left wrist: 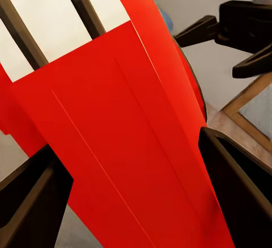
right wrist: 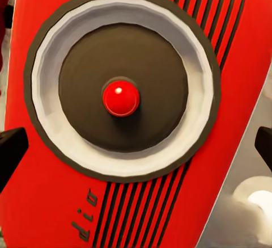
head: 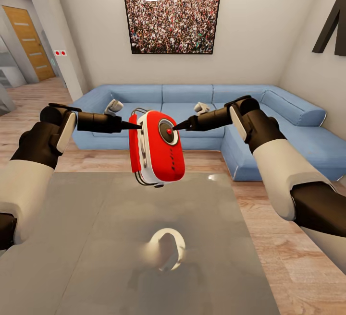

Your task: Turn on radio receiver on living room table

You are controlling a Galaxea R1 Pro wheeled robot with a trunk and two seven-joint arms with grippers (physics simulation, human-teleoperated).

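Two grippers are being used: the radio receiver (head: 158, 149) is being held clamped above the table (head: 86, 238) by the left gripper (head: 129, 125), so its red dial button (right wrist: 120, 97) is being faced by the right gripper (head: 179, 125), whose fingers (right wrist: 11, 151) are spread apart.

Head camera high, facing down over both arms, wrist cameras very close, all sharing the radio receiver (head: 158, 148).

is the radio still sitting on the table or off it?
Apart. In the head view the radio receiver hangs above the table, with floor and sofa visible behind it; the left tool meets its side.
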